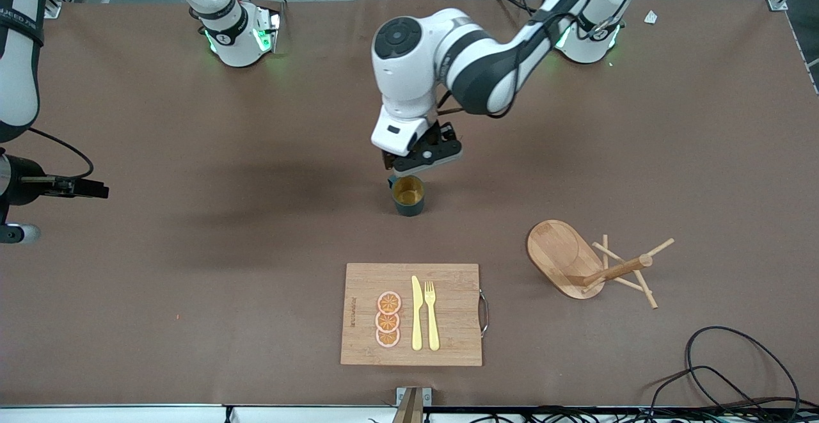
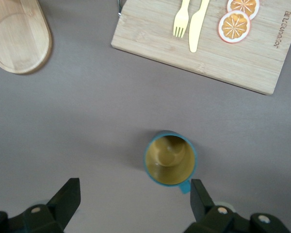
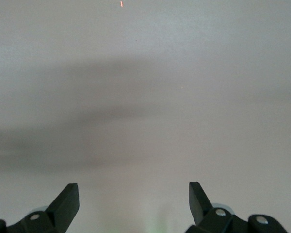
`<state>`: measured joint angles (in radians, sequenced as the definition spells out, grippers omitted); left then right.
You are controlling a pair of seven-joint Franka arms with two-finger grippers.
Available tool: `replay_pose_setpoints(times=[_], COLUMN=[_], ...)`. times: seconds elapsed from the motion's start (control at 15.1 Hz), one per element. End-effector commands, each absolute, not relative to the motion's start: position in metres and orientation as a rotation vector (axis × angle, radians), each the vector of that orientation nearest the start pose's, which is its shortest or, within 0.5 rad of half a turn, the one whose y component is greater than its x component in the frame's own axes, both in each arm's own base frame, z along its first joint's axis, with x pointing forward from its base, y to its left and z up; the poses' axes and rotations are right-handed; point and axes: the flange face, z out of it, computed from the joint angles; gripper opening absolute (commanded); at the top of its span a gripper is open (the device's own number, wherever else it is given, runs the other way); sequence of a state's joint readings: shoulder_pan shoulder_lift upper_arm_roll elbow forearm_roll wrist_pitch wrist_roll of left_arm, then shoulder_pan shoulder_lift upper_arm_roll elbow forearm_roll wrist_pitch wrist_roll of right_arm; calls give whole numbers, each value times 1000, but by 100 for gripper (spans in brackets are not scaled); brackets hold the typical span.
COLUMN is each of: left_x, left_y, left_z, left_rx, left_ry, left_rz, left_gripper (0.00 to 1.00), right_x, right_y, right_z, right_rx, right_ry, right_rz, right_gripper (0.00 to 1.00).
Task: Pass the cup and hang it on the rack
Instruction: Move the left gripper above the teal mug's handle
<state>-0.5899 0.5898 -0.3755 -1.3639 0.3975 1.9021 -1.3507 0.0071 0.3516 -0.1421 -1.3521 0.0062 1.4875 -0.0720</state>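
Your board (image 1: 411,314) lies nearer the camera than the cup (image 1: 408,196); left gripper (image 2: 136,201) hangs released just above the cup, right gripper (image 3: 134,201) waits released.

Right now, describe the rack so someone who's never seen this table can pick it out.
Start at the rectangular cutting board near the front camera's edge of the brown table. Beside it, toward the left arm's end, stands the rack. It is light wood like the board, but has an oval base, a thick post and thin crossing pegs, and carries nothing.
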Motion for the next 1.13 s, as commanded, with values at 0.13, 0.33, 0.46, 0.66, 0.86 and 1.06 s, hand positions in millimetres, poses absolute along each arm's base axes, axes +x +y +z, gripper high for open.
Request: replay_pose_setpoints(times=[0.13, 0.33, 0.46, 0.66, 0.86, 1.06], left_x=[453, 432, 417, 390, 375, 365], left_y=[-583, -605, -617, -630, -635, -637], left_z=[349, 309, 286, 253, 222, 206], left_rx=[-3000, -2940, -2895, -2813, -2732, -2693], left_ry=[-588, -676, -714, -793, -878, -911], left_rz=[-412, -582, -667, -792, -911, -979], left_gripper=[100, 100, 100, 100, 99, 96], right_x=[628, 620, 614, 607, 589, 560], right_y=[-45, -48, -58, -77, -85, -82], right_z=[540, 554, 569, 581, 600, 614], right_rx=[-3143, -3143, -3144, -3141, -3139, -3138], right_ry=[44, 78, 100, 141, 150, 140], right_rz=[286, 254, 216, 180, 149, 133], right_gripper=[100, 100, 100, 100, 100, 100])
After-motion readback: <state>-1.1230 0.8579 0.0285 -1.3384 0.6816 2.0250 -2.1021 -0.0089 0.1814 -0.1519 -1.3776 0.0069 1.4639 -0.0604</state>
